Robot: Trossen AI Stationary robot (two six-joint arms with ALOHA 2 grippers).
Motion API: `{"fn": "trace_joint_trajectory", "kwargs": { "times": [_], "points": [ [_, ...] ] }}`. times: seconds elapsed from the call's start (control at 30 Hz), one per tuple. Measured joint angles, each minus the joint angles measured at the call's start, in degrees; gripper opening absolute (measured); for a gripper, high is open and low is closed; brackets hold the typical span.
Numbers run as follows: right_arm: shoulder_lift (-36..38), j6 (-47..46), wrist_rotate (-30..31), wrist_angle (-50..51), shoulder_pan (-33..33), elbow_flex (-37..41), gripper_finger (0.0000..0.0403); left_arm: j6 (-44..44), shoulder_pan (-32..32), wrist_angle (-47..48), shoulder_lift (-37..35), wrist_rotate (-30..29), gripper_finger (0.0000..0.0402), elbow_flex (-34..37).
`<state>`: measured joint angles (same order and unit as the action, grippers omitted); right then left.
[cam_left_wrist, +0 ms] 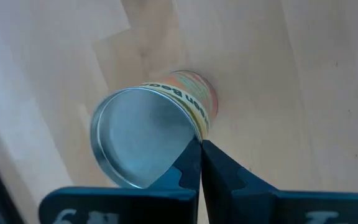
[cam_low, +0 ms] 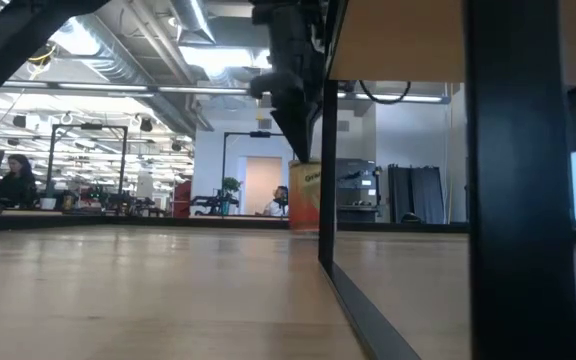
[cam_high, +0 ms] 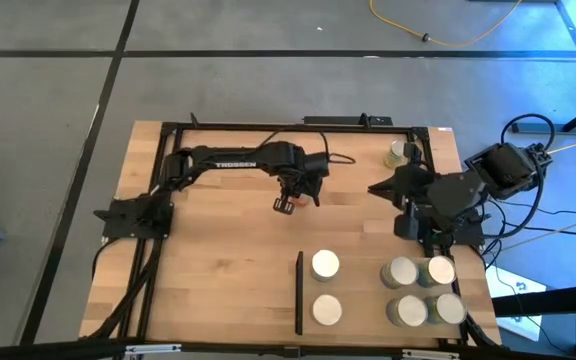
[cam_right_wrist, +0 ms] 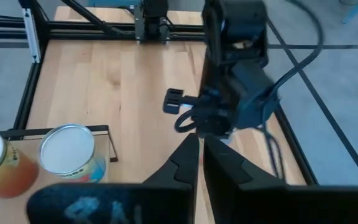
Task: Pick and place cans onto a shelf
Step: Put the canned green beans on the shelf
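Well past the halfway mark, by the look of things. Can count six small colour-labelled cans with pale cream tops (cam_high: pixel 401 272) upright on the plain light-wood shelf panel (cam_high: pixel 363 290): two just beside its thin black bar (cam_high: pixel 299 290), four bunched toward the right edge. Leaves two off the shelf. Found one, a pale-topped corner can (cam_high: pixel 401 152), standing at the far right corner of the plank-patterned wooden tabletop (cam_high: pixel 218 260), well apart from the shelf and with no gripper on it. Found the other, an orange-labelled can with a bare silver lid (cam_left_wrist: pixel 145 140), upright on the tabletop beyond the far end of the bar, directly under the left gripper (cam_left_wrist: pixel 201 144). Fingers there pressed fully together, tips at the lid's rim rather than spread around the body — touching or nearly so, but no proper hold by the look of it; cannot tell whether the rim itself is pinched. As for the right gripper (cam_right_wrist: pixel 201 142): parked near the table's right side, pointed toward the middle, fingers drawn almost together with nothing between them. Judged remaining — get a real grip on the orange-labelled can, carry it to the open middle of the shelf, then fetch the corner can.
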<state>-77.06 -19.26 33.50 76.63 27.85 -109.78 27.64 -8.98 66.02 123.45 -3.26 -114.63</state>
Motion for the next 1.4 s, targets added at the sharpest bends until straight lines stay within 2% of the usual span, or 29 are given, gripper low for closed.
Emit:
{"fn": "trace_joint_trajectory", "kwargs": {
  "times": [0.43, 0.73, 0.93, 1.1, 1.27, 1.4],
  "points": [
    [-0.01, -0.03, -0.13, -0.02, -0.59, 0.00, 0.0027, 0.37, 0.57, -3.23, 1.03, -0.38, 0.0002, 0.00],
    [-0.02, -2.80, -0.31, -0.03, -0.59, 0.00, 0.0027, 0.44, 0.94, -4.07, 1.03, -0.26, 0.0040, 0.00],
    [0.00, -2.58, -0.63, 0.06, -0.59, 0.00, 0.0027, -2.52, 1.36, -3.30, 0.18, -3.76, 0.0040, 0.04],
    [0.00, -1.35, -0.61, 1.57, -0.59, 0.00, 0.0027, -6.03, 1.93, -1.43, -6.38, -7.91, 0.0042, 0.04],
    [0.00, -1.23, -0.92, 2.83, -0.65, -0.02, 0.0027, -13.73, 1.86, -0.48, -14.77, -7.75, 0.0042, 0.04],
    [-0.33, -1.23, -4.02, 2.85, -3.85, 0.28, 0.0022, -19.45, 2.18, -0.48, -22.20, -7.68, 0.0042, 0.02]
  ]
}}
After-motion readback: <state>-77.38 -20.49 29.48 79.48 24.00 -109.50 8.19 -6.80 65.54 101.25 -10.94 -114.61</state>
